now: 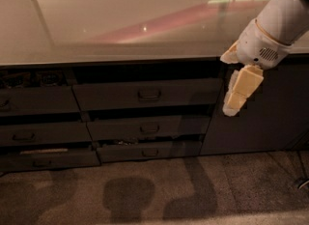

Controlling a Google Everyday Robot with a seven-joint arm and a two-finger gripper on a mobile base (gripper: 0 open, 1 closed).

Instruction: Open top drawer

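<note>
Currently at approach stage: top drawer (111,95) not yet engaged.
I read the gripper (234,104) hanging tip-down just below the countertop (120,31) edge, to the right of the top drawer and well apart from its handle (149,94). It is fully open, and it has hold of nothing I can see. Left to do, in my judgement: reach the handle, grasp, pull. The front looks close to flush.
</note>
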